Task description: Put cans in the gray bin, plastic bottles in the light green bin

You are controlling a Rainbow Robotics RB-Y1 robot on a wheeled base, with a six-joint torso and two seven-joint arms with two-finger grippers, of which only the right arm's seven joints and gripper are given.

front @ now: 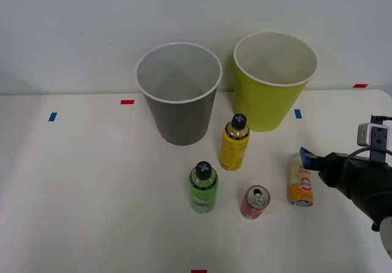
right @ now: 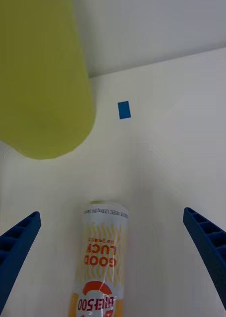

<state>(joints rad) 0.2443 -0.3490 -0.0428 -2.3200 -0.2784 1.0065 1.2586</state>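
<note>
A white-and-orange container (front: 301, 182) (right: 100, 260) lies on its side at the right of the table. My right gripper (front: 309, 163) (right: 113, 267) hangs open just above it, its blue fingers (right: 16, 250) spread wide to either side without touching. The red can (front: 255, 202) stands upright left of the container. A green bottle (front: 203, 188) and a yellow bottle (front: 234, 143), both black-capped, stand near the middle. At the back stand the gray bin (front: 179, 111) and, to its right, the light green bin (front: 274, 98) (right: 38, 84).
Small blue tape marks (front: 297, 113) (right: 124, 109) and red tape marks (front: 127, 101) dot the white table. A pale wall rises behind the bins. Open table surface lies to the left and front.
</note>
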